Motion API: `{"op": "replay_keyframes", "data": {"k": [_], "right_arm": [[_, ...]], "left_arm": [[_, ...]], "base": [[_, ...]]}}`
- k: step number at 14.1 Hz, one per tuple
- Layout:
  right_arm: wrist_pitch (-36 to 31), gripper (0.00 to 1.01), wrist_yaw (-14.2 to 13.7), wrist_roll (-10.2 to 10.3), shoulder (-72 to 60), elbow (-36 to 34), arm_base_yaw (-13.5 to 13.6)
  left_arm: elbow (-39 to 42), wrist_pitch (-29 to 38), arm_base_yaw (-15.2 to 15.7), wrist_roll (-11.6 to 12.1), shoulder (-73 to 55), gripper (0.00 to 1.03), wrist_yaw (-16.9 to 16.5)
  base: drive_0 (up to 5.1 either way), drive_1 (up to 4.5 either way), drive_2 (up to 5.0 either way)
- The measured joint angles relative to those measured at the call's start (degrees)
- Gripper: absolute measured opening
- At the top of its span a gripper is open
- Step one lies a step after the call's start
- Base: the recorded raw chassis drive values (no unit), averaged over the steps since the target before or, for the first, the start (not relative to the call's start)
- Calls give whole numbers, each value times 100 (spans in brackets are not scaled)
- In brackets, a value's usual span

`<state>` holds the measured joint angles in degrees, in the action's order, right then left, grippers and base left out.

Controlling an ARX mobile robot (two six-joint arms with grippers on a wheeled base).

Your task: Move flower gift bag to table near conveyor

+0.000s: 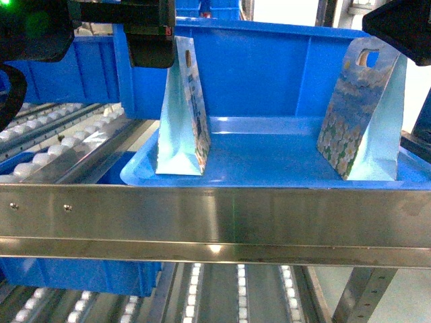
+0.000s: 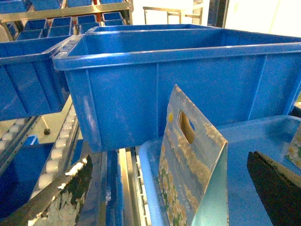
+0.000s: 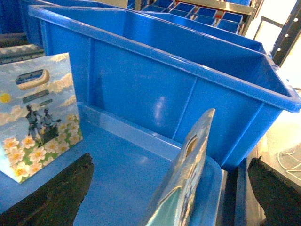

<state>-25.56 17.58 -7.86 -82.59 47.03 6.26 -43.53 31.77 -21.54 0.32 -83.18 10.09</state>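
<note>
- Bags first: two flower gift bags stand upright in a shallow blue tray (image 1: 269, 168). The left bag (image 1: 180, 111) is on the tray's left side, the right bag (image 1: 360, 111) on its right, well apart from each other.
- Both are tall and narrow, long axis vertical, cut-out handle holes at the top. In the head view the left bag is nearly edge-on, printed flower face turned right toward the tray's middle. The right bag leans a bit, printed face angled left, pale side gusset facing the camera.
- Tray sits on the conveyor (image 1: 60, 145), white roller lanes showing to its left, with a steel rail (image 1: 215, 222) across the front.
- Right behind the tray is a deep blue bin (image 1: 269, 64); I can't see what's in it. More blue bins (image 2: 28, 75) sit on the racking to the left in the left wrist view.
- Left gripper (image 2: 171, 193) hangs just above the left bag, fingers spread wide either side of its top edge, not touching it as far as I can tell.
- Right gripper (image 3: 171, 193) is the same deal over the right bag: wide apart, the bag's top edge poking up between the fingers, nothing gripped.
- No white table visible anywhere in these views.
</note>
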Motion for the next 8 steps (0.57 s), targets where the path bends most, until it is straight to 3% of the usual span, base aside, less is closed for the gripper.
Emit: {"op": "replay_keyframes", "data": {"k": [2, 8], "right_arm": [[-120, 98, -17, -83, -243, 50, -144], [-299, 98, 13, -212, -750, 162, -28]], "left_arm": [[0, 0, 0, 0, 0, 98, 0], [0, 0, 0, 0, 0, 98, -2]], "base": [[0, 0, 0], [0, 0, 0]]}}
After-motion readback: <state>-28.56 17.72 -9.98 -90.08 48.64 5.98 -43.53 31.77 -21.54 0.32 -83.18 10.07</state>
